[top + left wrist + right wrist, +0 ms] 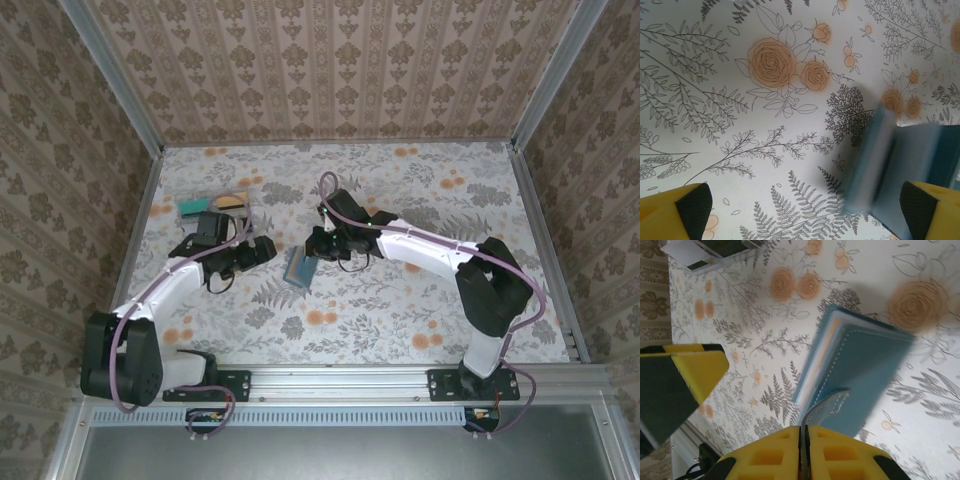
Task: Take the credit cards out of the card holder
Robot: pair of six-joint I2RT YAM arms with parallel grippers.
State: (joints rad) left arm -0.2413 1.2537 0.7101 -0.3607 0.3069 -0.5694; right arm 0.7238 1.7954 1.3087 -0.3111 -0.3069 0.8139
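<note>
While left gripper [805, 212] gapes, right wrist view reveals right gripper [803, 434] pinching card holder [867, 372] flap

Bright even light, motion-blurred card holder [877, 160]

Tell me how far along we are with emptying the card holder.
Done: no cards lie out on the table yet. In hand: the right end effector pinches a flap of the card holder; the left end effector is open beside it. Left: pale layered edges in the holder suggest there are cards inside to pull.
</note>
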